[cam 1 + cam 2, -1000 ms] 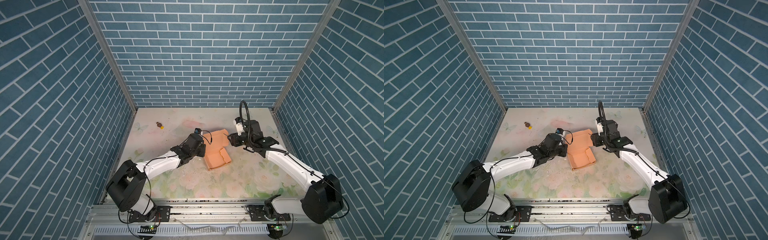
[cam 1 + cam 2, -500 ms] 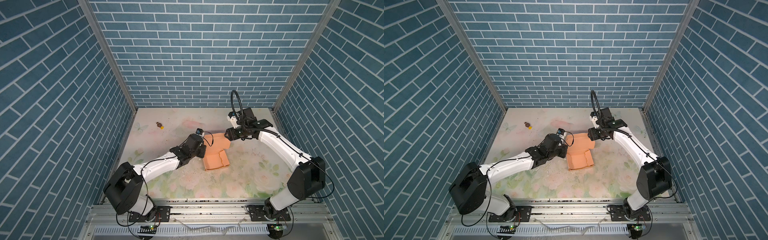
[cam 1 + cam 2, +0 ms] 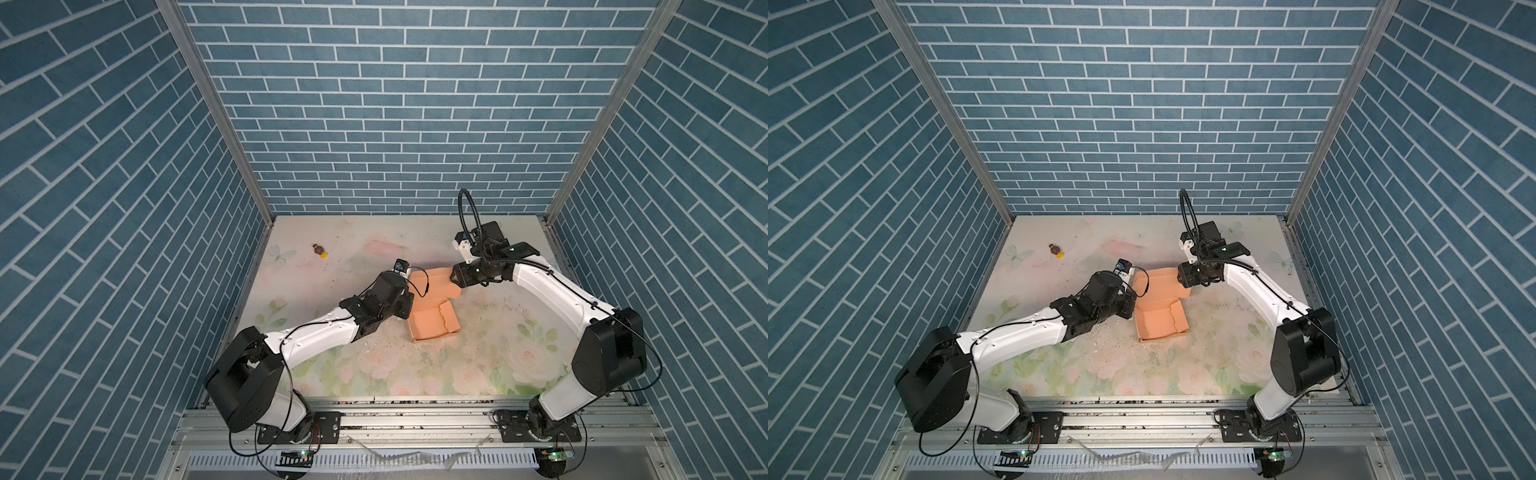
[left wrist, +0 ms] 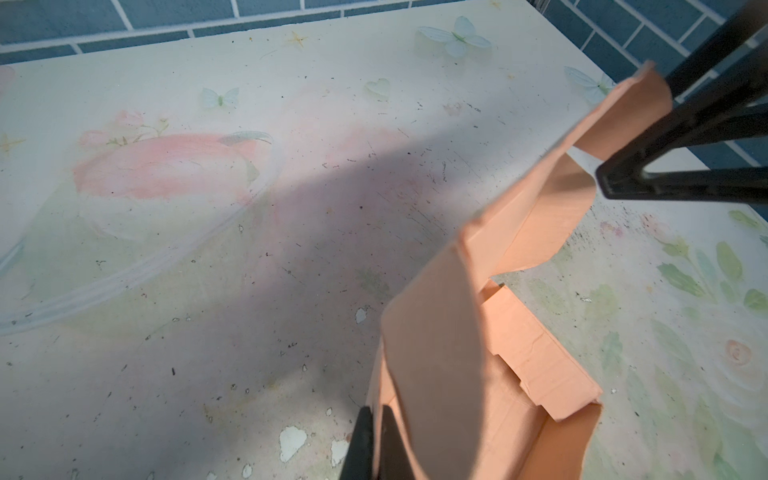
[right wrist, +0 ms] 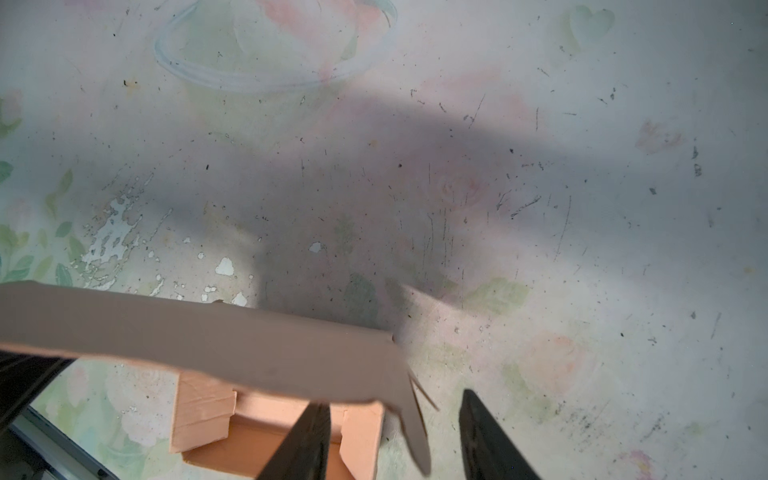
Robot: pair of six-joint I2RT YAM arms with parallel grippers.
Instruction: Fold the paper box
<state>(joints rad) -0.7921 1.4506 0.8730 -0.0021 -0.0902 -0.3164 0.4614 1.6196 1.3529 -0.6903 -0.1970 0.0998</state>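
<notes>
The paper box (image 3: 432,330) lies on the table (image 3: 374,374), near the centre in both top views. Its lid panel rises behind the open base. The left gripper (image 3: 409,309) is at the box's left wall. The right gripper (image 3: 457,279) is at the lid's right edge. A small object (image 3: 319,250) lies well apart, toward the rear left.

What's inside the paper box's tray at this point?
Inside the paper box only its own folded-in flap shows, no loose item. In the right wrist view its raised lid covers much of the interior.
</notes>
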